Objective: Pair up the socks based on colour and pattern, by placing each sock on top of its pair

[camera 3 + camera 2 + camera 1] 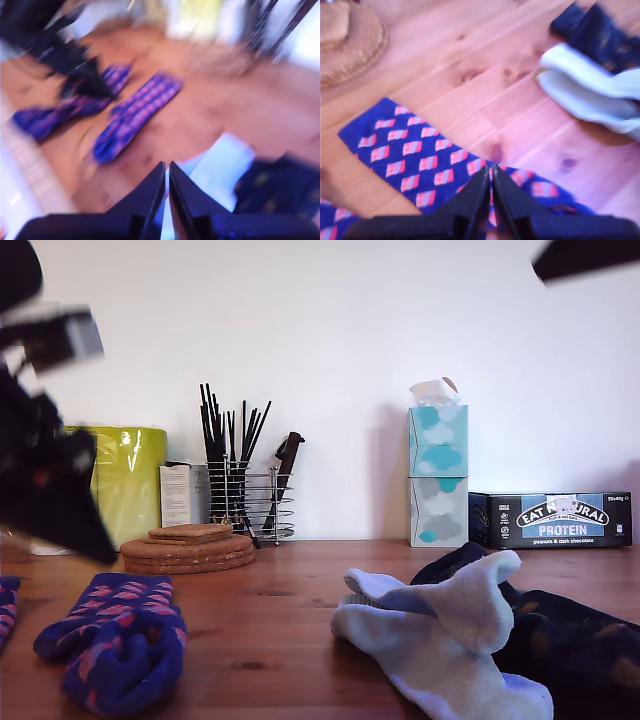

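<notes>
Spanning the scene, the wooden tabletop (290, 590) carries the sorting job mid-way: a heap of pale blue socks (440, 640) lies over dark navy spotted socks (570, 640) toward the exterior view's right, while a blue-purple diamond sock (115, 640) lies flat toward that view's left, with a sliver of its likely mate (8, 605) at the left edge. My first gripper (491, 172) hangs just above the diamond sock (420, 150), jaws pressed together and holding nothing; my second gripper (166, 170) hovers over the pale blue socks (220, 165), its jaws likewise closed and empty, though that view is heavily blurred. The diamond pair appears to be the step in hand. The next move probably calls for the first jaws to part, descend and pinch one diamond sock, then carry it onto its partner. Behind stand cork mats (188, 548) and a wire rack (248, 502).
</notes>
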